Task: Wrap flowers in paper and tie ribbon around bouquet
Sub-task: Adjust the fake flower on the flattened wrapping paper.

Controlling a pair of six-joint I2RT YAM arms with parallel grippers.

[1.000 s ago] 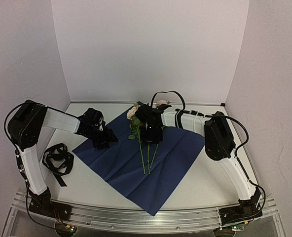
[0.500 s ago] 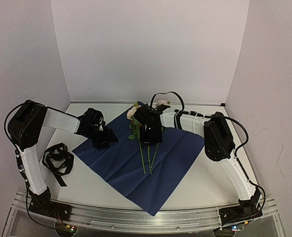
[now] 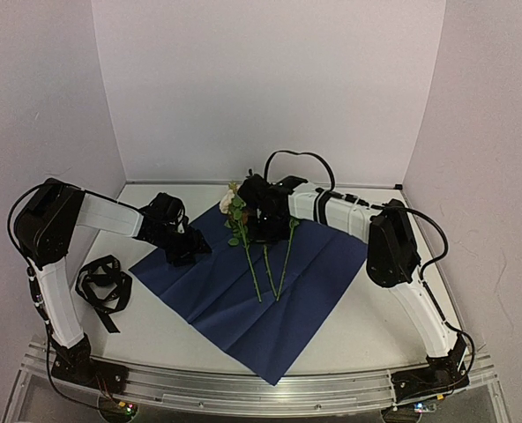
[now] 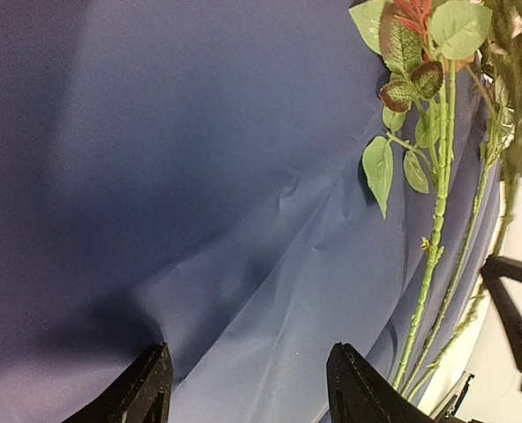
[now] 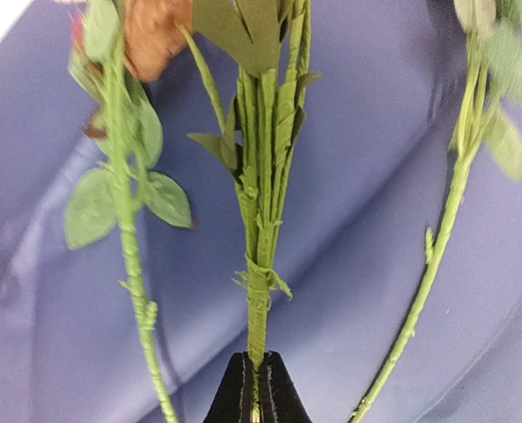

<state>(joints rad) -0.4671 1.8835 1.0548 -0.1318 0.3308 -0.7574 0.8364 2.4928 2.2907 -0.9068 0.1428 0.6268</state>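
Pale walls enclose a white table, where the paper lies spread at the centre of the overhead frame, navy face up and creased. The flowers rest on its upper middle, heads toward the back wall, thin stems fanning down toward the frame's lower centre. The right pincer is clenched on the middle stem, two other stems loose either side. The left pincer hangs released over the paper's left corner, grasping nothing. The ribbon lies heaped at the left, apart from the paper.
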